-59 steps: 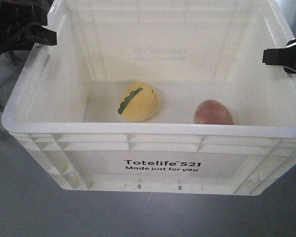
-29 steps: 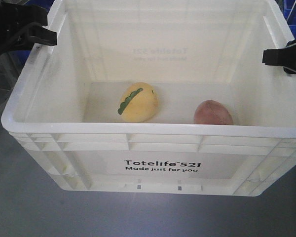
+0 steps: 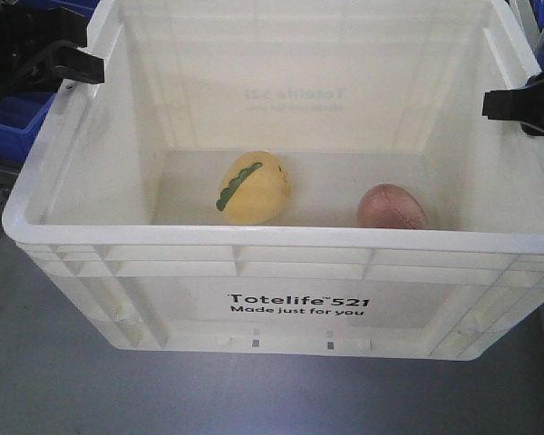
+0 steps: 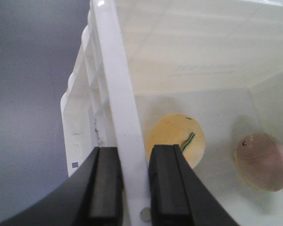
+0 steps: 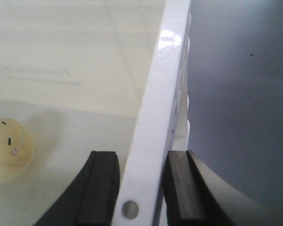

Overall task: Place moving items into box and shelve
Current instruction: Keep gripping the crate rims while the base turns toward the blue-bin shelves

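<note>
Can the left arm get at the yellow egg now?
Probably not. The left gripper is shut on the rim of the crate, the right gripper on the opposite rim. The yellow egg lies uncovered inside, but reaching it means letting go.

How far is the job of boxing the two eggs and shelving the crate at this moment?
Done: the yellow egg and the reddish-brown egg both lie on the floor of the white crate. In hand: the left gripper and the right gripper each clamp a side rim of the crate. Left: setting the crate on a shelf; parts of a rack with blue bins show at the edges of the front view.
</note>
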Motion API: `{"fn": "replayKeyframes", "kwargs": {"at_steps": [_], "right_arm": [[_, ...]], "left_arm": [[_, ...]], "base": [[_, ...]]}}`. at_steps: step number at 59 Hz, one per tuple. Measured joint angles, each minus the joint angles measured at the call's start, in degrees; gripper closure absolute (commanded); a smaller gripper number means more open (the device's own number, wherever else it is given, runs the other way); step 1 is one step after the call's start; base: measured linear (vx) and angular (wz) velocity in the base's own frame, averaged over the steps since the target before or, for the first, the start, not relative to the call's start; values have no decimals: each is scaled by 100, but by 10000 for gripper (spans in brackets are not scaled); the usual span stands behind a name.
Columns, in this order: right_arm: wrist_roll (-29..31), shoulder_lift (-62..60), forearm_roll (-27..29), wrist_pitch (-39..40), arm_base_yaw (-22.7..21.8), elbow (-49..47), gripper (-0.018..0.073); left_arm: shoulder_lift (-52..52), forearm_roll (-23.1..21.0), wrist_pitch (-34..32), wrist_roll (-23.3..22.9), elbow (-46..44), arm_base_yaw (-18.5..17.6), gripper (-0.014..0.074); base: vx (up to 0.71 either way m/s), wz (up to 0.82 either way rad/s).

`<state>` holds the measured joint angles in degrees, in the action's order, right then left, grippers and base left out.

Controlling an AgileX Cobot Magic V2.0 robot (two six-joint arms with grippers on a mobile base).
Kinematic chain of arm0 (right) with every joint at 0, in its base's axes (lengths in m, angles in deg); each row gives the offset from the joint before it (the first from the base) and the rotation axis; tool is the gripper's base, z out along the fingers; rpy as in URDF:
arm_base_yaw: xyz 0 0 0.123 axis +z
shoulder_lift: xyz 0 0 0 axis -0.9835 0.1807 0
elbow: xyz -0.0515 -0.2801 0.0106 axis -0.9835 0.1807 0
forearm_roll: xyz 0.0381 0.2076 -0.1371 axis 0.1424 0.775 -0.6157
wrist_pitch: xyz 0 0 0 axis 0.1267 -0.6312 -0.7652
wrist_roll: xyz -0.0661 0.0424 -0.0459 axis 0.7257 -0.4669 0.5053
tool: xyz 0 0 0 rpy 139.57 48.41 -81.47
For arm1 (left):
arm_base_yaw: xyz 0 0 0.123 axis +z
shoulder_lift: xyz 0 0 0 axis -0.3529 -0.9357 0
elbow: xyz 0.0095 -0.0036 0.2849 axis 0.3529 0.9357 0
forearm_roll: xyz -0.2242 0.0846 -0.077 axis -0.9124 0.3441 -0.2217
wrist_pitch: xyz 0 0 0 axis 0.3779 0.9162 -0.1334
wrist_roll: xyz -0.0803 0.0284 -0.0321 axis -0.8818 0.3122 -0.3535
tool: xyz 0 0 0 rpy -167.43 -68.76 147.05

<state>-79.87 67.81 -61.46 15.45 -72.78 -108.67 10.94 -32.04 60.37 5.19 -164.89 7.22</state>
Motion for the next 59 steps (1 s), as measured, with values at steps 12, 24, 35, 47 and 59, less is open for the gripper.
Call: {"fn": "replayKeyframes", "kwargs": {"at_steps": [12,24,35,47,59], "right_arm": [[0,0,-4,-6,0,0,565],[0,0,-4,-6,0,0,565],[0,0,-4,-6,0,0,565],[0,0,-4,-6,0,0,565],[0,0,-4,-6,0,0,565]], "left_arm": [[0,6,11,-5,0,0,603],[0,6,11,-5,0,0,603],[0,6,11,-5,0,0,603],[0,6,11,-5,0,0,603],[0,6,11,-5,0,0,603]], "base": [[25,-12],[25,-11],[26,-14],[26,-16],[25,-16]]}}
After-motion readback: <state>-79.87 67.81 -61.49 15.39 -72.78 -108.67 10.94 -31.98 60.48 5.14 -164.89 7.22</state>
